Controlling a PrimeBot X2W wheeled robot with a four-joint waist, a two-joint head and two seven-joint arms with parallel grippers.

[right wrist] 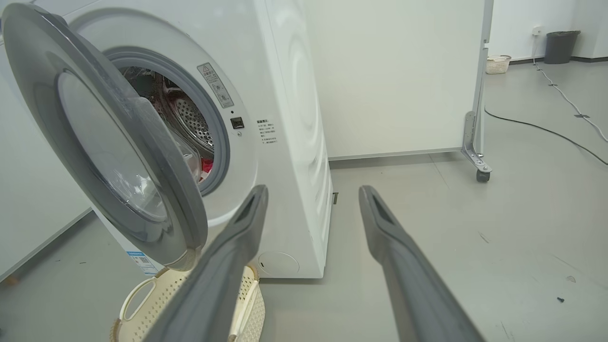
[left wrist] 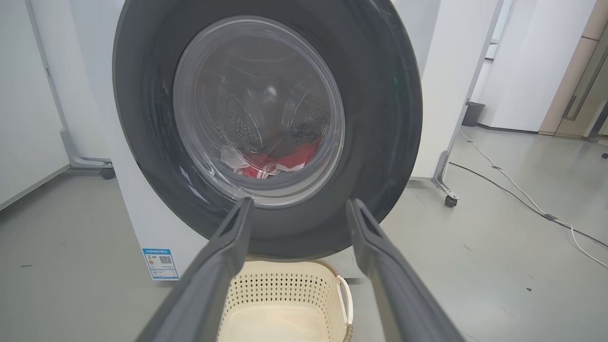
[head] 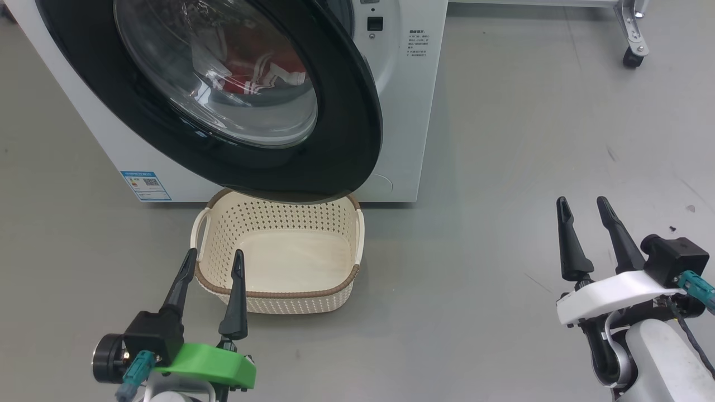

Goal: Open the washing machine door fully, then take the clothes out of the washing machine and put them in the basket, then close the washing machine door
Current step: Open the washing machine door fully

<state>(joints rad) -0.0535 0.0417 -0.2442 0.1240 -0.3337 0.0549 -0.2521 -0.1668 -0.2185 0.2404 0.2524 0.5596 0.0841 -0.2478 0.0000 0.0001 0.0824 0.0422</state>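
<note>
The washing machine (head: 413,100) (right wrist: 289,142) is white, and its door (head: 346,139) (left wrist: 380,118) (right wrist: 156,156), black-rimmed with a glass bowl, stands partly ajar on its left hinge. Red and white clothes (head: 251,81) (left wrist: 280,161) (right wrist: 206,165) lie in the drum, seen through the glass and the gap. The cream basket (head: 223,285) (left wrist: 285,289) (right wrist: 137,294) sits on the floor under the door, nothing in it. My left gripper (head: 215,257) (left wrist: 297,204) is open at the basket's near left corner. My right gripper (head: 581,202) (right wrist: 312,190) is open, well to the right of the machine.
A blue label (head: 145,185) marks the machine's lower left front. A white partition on a castor (head: 633,56) (right wrist: 482,175) stands behind to the right. Cables (left wrist: 522,199) (right wrist: 546,130) run across the grey floor. A dark bin (right wrist: 560,46) and another basket (right wrist: 498,63) stand far off.
</note>
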